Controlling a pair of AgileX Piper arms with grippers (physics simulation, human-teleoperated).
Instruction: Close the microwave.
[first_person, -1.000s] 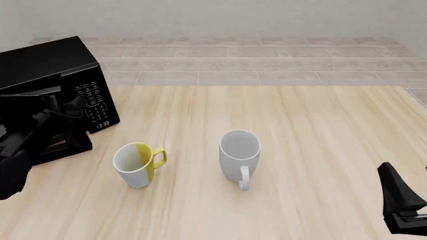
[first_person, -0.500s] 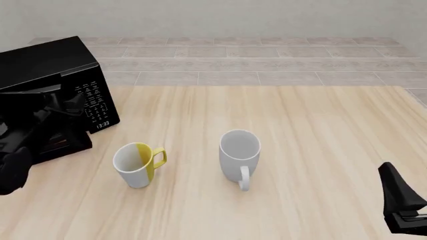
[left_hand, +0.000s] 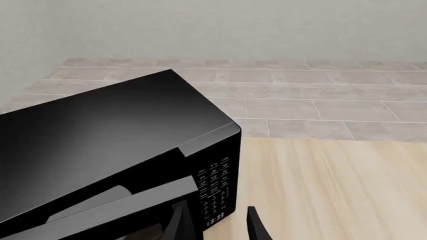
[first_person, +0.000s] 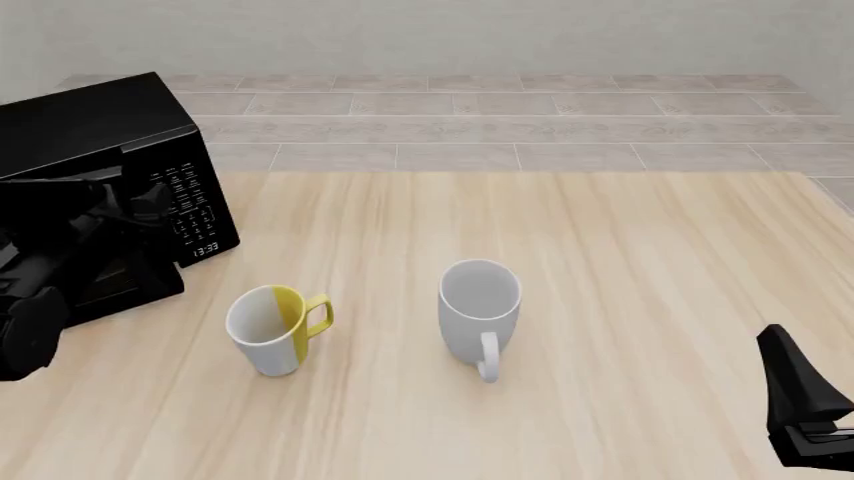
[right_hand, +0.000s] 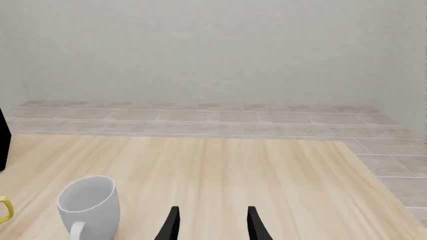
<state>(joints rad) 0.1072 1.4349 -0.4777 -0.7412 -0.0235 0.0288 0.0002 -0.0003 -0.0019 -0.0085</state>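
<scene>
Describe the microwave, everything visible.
The microwave is a large glossy black box at the table's far left. Its keypad panel has small white buttons and a clock reading 13:33. The door looks slightly ajar, with the left gripper open at its front edge beside the keypad. Actual contact cannot be told.

One readable text is found: the digits "13:33" are shown in small white numerals on the clock display (first_person: 204, 249) at the lower end of the keypad panel (first_person: 186, 204) of the microwave (first_person: 94, 135), which is set at about ten o'clock on the worktop (first_person: 601, 260) in the front view. The same "13:33" can be made out on that display (left_hand: 215, 219) in the left wrist view. White markings are seen on the keypad buttons, but they are too small to be read. No other text, brand or number is legible.
</scene>
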